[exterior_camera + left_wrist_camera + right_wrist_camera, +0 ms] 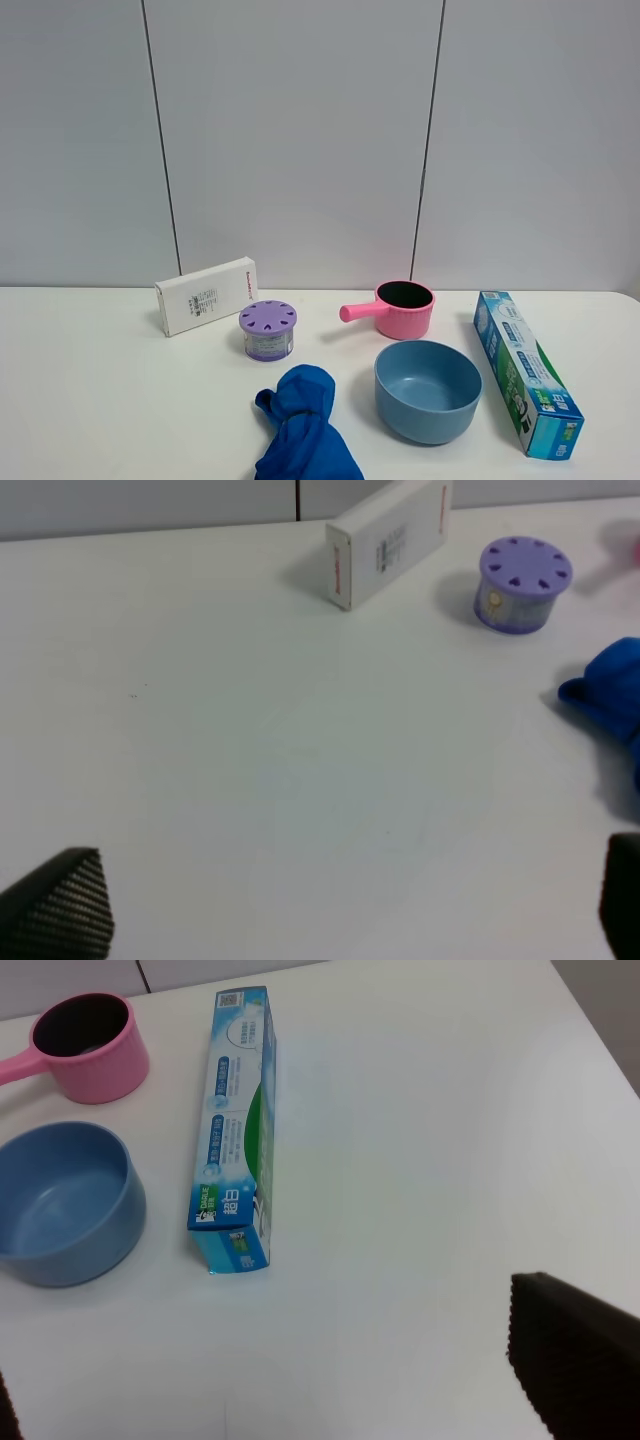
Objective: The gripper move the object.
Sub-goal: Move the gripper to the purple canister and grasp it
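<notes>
Left hand (340,910), right hand (290,1390): only finger corners in frame.

I'm seeing only the tips of my left claw (335,910): matte black fingertips (58,908) showing a fine ribbed, woven-looking texture. My right claw (290,1390) is showing the same dark, dimpled pad (575,1360).

Reads as a lab test station, not a home. I work over a bare white table (80,400) set against a plain white panel wall (300,130) with thin dark seams. Unrelated household goods sit spaced out like props: white box (206,296), lilac-lidded canister (268,330), pink saucepan (395,308), blue bowl (428,390), long blue carton (525,372), crumpled blue cloth (305,425).
</notes>
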Available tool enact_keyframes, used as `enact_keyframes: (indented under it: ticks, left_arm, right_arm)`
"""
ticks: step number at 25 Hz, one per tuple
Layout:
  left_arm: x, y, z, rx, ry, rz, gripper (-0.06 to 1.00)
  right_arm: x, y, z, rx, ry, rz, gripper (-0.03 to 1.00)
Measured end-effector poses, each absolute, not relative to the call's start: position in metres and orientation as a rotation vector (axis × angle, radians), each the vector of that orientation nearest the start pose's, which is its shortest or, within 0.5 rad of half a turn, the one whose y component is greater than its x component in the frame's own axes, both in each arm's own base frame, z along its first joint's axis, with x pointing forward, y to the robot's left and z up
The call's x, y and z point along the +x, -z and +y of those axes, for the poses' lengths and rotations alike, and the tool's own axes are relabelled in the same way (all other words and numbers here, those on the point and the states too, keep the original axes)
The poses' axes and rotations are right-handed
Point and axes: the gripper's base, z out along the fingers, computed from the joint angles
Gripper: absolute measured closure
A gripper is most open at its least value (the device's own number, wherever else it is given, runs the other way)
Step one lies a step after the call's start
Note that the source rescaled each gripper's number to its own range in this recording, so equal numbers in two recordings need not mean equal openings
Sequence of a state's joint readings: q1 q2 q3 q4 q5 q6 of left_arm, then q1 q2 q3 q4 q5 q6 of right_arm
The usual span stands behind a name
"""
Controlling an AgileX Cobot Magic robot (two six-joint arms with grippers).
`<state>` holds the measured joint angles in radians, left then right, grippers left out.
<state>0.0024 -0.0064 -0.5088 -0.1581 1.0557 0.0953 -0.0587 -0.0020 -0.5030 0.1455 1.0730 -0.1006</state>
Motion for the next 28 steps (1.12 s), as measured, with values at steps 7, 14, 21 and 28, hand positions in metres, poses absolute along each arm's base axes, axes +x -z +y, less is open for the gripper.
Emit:
enact_keyframes:
  ticks: [7,14,21,28]
  left_arm:
    - [-0.0072,-0.2809,-0.0125,0.102,0.126,2.014,-0.06]
    - [-0.0072,-0.2809,-0.0125,0.102,0.126,2.014,-0.06]
    - [-0.0072,-0.2809,-0.0125,0.102,0.126,2.014,-0.06]
    - [-0.0072,-0.2809,-0.0125,0.102,0.126,2.014,-0.06]
  right_arm:
    - [-0.0058,-0.2778,0.012,-0.051,-0.075,2.043,-0.03]
    - [-0.0058,-0.2778,0.012,-0.051,-0.075,2.043,-0.03]
    - [-0.0058,-0.2778,0.012,-0.051,-0.075,2.043,-0.03]
    - [-0.0058,-0.2778,0.012,-0.051,-0.075,2.043,-0.03]
